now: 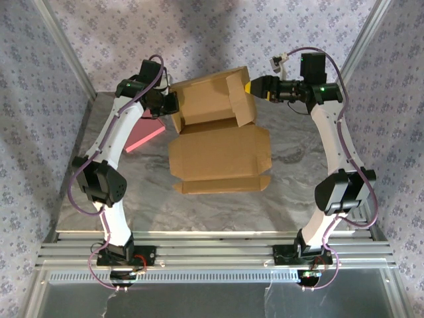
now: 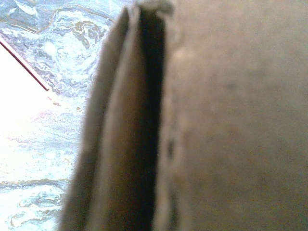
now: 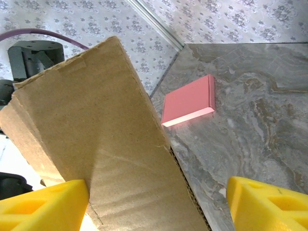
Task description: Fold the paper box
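- Top external view: the plain brown corrugated cardboard paper box [image 1: 218,156] sits on the grey marbled table [image 1: 298,199], between the two claws. Its far section stands raised at claw height. Its near section lies flat, on the arm-base side of both claws.
- Left claw [image 1: 171,103]: closed to a narrow gap at the left edge of the raised section. In the left wrist view a doubled cardboard wall [image 2: 231,120] runs directly ahead of the lens, blurred. Judgement: this claw grips the wall and holds the raised section up.
- Right claw [image 1: 250,87]: positioned at the right side flap of the raised section. In the right wrist view its yellow fingers [image 3: 43,204] stand wide apart. The cardboard flap [image 3: 86,134] rests against the left-hand finger and stays well clear of the other. Nothing is clamped.
- Flat pink rectangle [image 3: 188,101]: lies on the table beyond the right claw's fingertips, apart from the box.
- Progress, judged: partly done. The far walls are up and one side flap is turned inward.
- Remaining, judged: the flat near panel and its spread flaps are not yet folded over or tucked, and the box is not closed.
- Markings: no brand, label or writing is readable on the cardboard or the pink rectangle.
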Tool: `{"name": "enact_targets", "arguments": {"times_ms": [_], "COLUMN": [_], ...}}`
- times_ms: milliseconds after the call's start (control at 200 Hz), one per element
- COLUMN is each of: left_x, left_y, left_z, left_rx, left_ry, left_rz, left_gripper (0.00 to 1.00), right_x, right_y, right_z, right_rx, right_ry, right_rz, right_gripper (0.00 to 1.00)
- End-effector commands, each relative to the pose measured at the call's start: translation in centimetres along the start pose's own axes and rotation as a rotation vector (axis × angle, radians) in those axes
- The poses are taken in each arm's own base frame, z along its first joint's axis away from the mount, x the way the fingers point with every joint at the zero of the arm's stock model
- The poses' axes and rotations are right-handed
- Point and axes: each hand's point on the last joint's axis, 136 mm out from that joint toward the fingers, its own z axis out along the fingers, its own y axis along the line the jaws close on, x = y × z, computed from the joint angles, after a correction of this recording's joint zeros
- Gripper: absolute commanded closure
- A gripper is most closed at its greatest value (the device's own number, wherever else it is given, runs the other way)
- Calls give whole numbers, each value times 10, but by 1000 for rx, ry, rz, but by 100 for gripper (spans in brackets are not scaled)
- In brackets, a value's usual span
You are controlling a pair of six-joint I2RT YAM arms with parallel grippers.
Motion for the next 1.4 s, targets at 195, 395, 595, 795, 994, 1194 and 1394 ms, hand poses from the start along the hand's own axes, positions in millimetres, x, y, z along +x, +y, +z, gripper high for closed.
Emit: {"name": "enact_targets", "arguments": {"times_ms": [195, 395, 595, 795, 994, 1194, 1394], "left_x": [-5, -7, -7, -6, -6, -5, -2], "left_y": [-7, -7, -8, -8, -9, -12, -15], "left_z": [-1, 0, 0, -1, -2, -5, -6], "left_rx": [27, 29, 34, 34, 35, 34, 10], "left_ry": [-9, -8, -5, -6, -5, -6, -2], "left_rz": [9, 2, -2, -3, -1, 1, 4], "left_gripper": [100, 100, 100, 100, 100, 100, 100], "right_x": [-6, 0, 11, 5, 6, 5, 6], "right_y": [53, 53, 40, 33, 26, 14, -1], "right_z": [-7, -6, -1, -6, -3, -7, -12], "right_rx": [-148, -116, 31, 134, 236, 379, 556], "right_ry": [0, 13, 38, 10, 12, 3, 9], "right_rz": [-53, -67, -115, -158, -179, -208, -256], "right_gripper": [21, 21, 21, 21, 21, 25, 31]}}
